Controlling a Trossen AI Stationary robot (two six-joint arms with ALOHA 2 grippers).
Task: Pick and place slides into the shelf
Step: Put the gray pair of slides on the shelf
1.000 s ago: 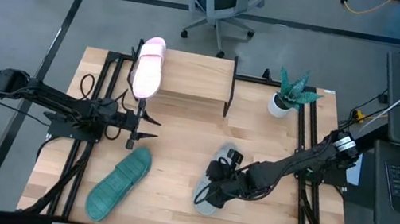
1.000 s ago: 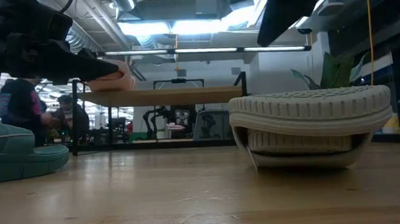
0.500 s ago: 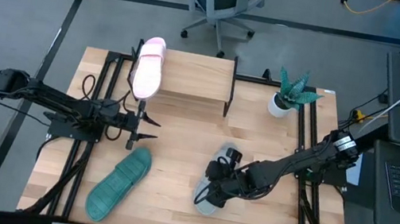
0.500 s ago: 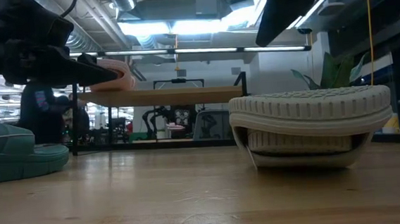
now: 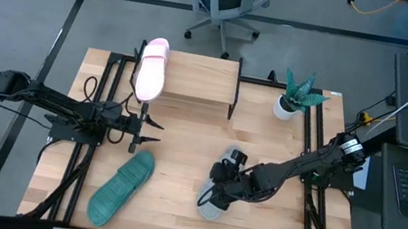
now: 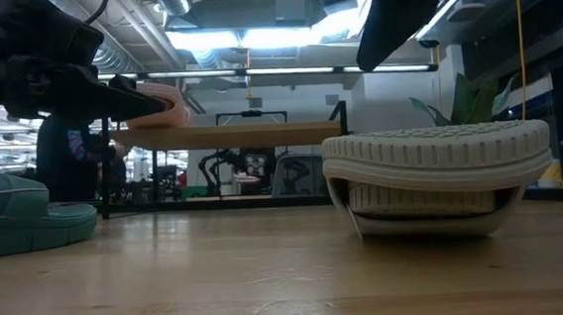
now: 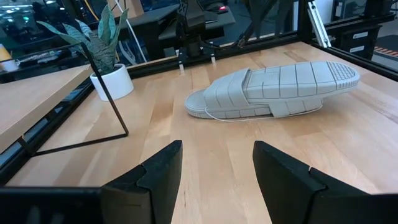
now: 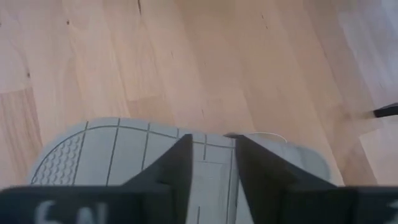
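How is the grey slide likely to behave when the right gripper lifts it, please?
The grey slide lies sole-up with one end raised, but it should not roll. Its thick, moulded look suggests foam or rubber: probably light for its size and a little springy, so it may flex or droop if held by one end. The ribbed sole under the right gripper should give some friction against slipping.

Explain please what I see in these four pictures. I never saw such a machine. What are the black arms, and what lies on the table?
Two robot arms work at a wooden table. One picture looks down from above, one looks level across the tabletop, and two come from cameras on the wrists. The pink slide lies on the shelf. The teal slide and the grey slide lie sole-up on the table, with a potted plant at the far right corner. The left gripper is open, holding nothing. The right gripper hangs open just above the grey slide.
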